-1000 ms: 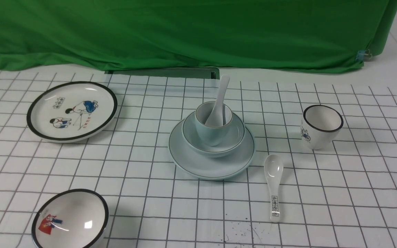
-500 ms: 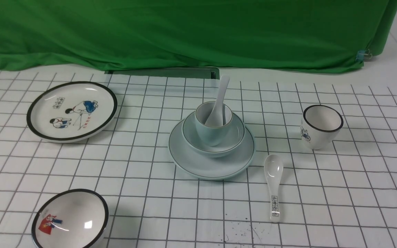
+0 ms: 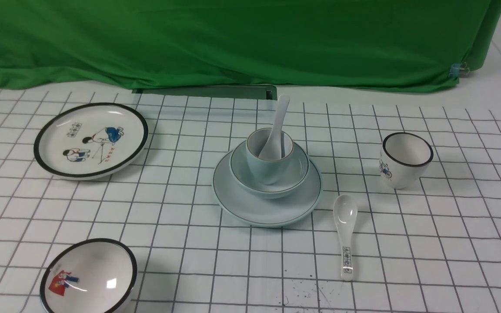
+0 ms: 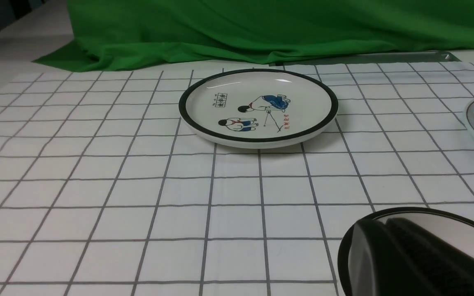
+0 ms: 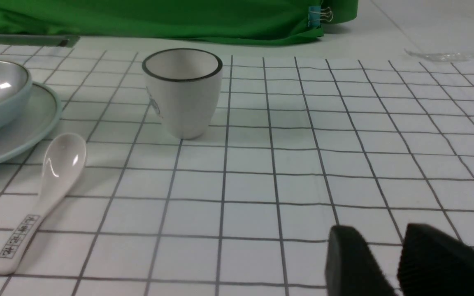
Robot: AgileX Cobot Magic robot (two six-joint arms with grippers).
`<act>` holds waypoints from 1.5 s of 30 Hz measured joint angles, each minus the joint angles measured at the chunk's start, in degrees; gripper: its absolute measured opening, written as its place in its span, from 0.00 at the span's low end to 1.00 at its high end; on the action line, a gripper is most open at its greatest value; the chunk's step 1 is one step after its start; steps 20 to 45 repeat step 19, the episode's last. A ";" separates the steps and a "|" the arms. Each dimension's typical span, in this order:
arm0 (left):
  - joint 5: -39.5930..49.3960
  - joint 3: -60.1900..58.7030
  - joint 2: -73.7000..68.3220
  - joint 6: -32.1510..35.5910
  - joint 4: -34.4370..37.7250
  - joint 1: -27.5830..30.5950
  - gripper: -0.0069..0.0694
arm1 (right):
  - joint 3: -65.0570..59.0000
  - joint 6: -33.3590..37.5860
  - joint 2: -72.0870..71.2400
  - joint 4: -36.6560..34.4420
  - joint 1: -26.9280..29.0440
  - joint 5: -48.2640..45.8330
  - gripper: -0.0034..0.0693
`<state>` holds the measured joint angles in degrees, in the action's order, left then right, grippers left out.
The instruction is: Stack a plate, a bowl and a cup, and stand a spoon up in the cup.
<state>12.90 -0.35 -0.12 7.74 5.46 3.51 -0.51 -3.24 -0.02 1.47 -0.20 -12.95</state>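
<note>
Evidently the glossy white ceramic soup spoon (image 3: pixel 275 130) stands in the pale blue-green cup (image 3: pixel 269 158), nested on matching bowl (image 3: pixel 296 171) and plate (image 3: pixel 268 206); brittle, slippery, best pinched mid-handle; left gripper (image 4: pixel 410 255) closed, empty; right gripper (image 5: pixel 393 263) slightly parted, empty.

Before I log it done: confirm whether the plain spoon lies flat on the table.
No, the spoon stands in the cup.

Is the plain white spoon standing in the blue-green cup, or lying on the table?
Standing in it. The spoon has its scoop inside the cup, and its handle leans up past the far rim.
</note>
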 joint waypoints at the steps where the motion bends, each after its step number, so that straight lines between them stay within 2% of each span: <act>1: 0.00 0.00 0.00 0.00 0.05 0.00 0.05 | 0.00 0.00 0.00 0.00 0.00 0.00 0.37; 45: 0.00 0.00 0.00 0.66 0.13 0.00 0.05 | 0.00 0.00 0.00 0.00 0.00 0.00 0.38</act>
